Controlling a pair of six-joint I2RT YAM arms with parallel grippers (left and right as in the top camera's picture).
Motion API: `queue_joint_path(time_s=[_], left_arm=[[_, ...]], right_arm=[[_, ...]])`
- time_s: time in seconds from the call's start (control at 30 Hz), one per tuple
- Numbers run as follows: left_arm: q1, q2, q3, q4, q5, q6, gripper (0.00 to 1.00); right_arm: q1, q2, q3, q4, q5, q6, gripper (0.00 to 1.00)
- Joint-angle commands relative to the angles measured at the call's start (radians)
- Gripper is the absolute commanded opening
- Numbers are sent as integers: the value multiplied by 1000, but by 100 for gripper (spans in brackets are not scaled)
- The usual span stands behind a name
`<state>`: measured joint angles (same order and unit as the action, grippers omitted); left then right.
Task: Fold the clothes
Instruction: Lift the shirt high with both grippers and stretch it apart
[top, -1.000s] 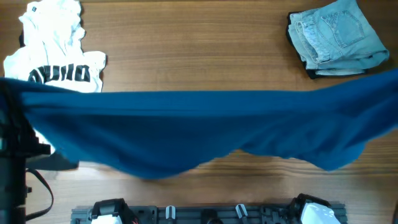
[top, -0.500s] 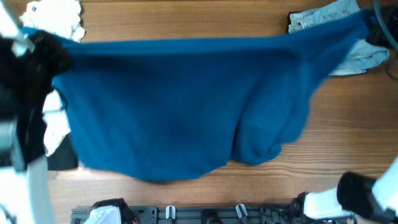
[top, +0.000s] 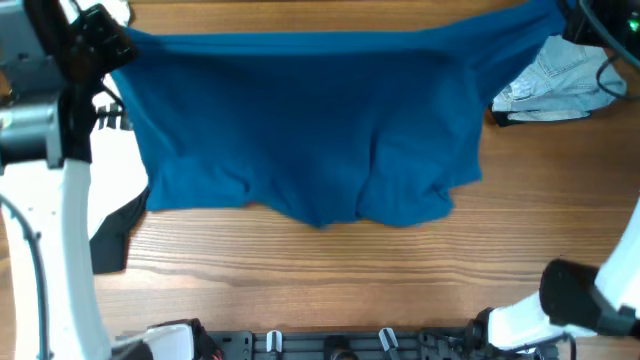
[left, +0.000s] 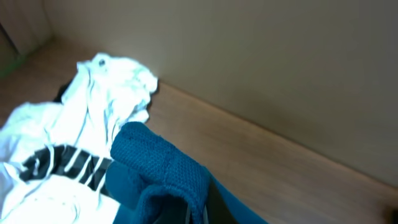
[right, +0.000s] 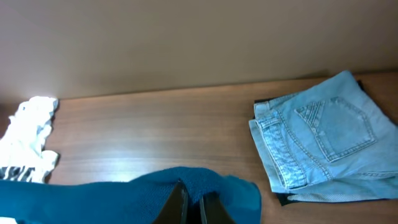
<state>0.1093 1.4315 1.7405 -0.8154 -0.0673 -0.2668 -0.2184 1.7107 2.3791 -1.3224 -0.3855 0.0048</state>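
The large teal-blue shirt (top: 310, 120) hangs stretched between my two grippers across the far half of the table, its lower edge hanging over the wood. My left gripper (top: 112, 42) is shut on its left corner (left: 165, 171). My right gripper (top: 575, 15) is shut on its right corner (right: 205, 186). The white black-lettered tee (left: 74, 149) lies at the far left, mostly hidden overhead. The pale-blue folded jeans (top: 560, 85) lie at the far right, also in the right wrist view (right: 317, 140). A black garment (top: 112, 240) peeks out at the left.
The wooden table (top: 330, 290) shows bare wood in front of the shirt. The left arm's white link (top: 65, 230) stands at the left edge. The arm bases and a black rail (top: 330, 345) run along the front edge. A plain wall backs the table.
Both grippers have carried the shirt's top edge away from the front, toward the far side. The shirt now covers the right edge of the white tee and part of the jeans.
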Motion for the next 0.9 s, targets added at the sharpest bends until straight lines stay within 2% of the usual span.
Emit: queue_joint_path(time_s=[0.0, 0.13, 0.43, 0.63, 0.87], left_arm=[[5, -167, 74, 22, 53, 28, 4], [5, -315, 100, 50, 121, 27, 4], [5, -582, 105, 116, 201, 25, 4], [5, -634, 105, 116, 181, 28, 4], [5, -594, 105, 89, 98, 28, 4]], right_arm=[[-29, -171, 13, 26, 3, 42, 4], [-60, -328, 13, 48, 5, 60, 4], [-90, -610, 73, 43, 185, 131, 4], [-90, -634, 215, -8, 242, 133, 4], [-90, -581, 217, -11, 228, 111, 4]])
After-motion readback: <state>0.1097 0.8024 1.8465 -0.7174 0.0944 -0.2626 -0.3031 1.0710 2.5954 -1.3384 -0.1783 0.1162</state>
